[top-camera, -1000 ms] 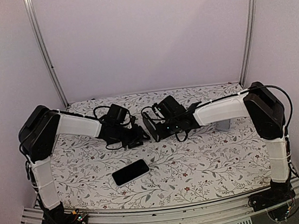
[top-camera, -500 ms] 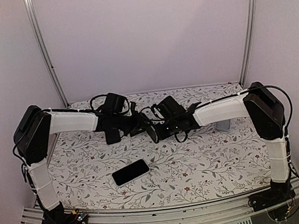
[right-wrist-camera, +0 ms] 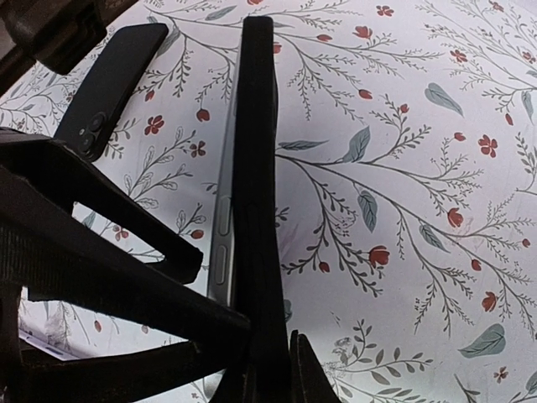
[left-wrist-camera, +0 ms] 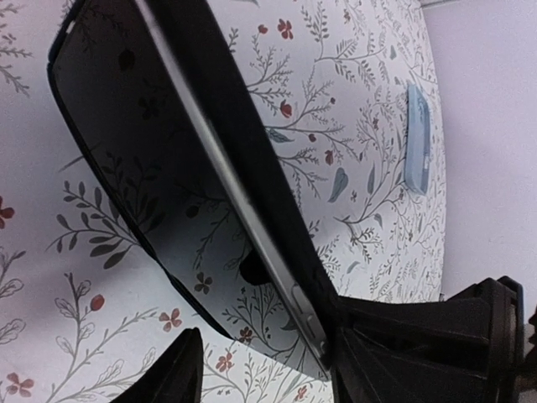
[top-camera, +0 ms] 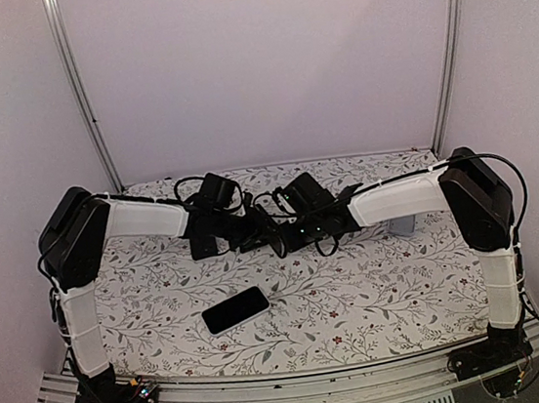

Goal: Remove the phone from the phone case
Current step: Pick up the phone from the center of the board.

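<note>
Right tool (right-wrist-camera: 268, 353) clamped on black phone case (right-wrist-camera: 254, 168), held off the bench (top-camera: 409, 293). Left tool (left-wrist-camera: 264, 361) apart, straddling the case end. Silver edge of the phone (right-wrist-camera: 223, 239) visible.

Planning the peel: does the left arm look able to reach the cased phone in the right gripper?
Likely yes: the left gripper is open right at the cased phone, which the right gripper clamps on edge above the table; nothing stands between them.
</note>
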{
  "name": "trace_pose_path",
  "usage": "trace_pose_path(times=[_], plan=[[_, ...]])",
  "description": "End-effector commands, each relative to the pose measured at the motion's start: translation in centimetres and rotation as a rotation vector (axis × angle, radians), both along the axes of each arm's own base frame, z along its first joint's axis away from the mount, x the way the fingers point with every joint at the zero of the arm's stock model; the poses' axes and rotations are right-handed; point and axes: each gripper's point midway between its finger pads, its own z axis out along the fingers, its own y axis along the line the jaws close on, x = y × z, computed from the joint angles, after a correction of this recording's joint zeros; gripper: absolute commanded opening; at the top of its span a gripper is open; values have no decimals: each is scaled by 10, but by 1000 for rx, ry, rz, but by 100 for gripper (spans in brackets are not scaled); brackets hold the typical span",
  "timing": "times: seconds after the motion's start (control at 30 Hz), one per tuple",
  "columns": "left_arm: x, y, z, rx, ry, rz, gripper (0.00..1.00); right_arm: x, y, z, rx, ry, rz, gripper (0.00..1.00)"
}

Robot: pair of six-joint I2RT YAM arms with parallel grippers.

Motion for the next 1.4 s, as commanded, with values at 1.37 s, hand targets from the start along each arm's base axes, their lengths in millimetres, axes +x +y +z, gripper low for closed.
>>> trace_pose_path(times=[1.37], plan=[[-70, 42, -110, 252, 291, -40, 47, -1, 29, 91, 393, -91, 126, 0]])
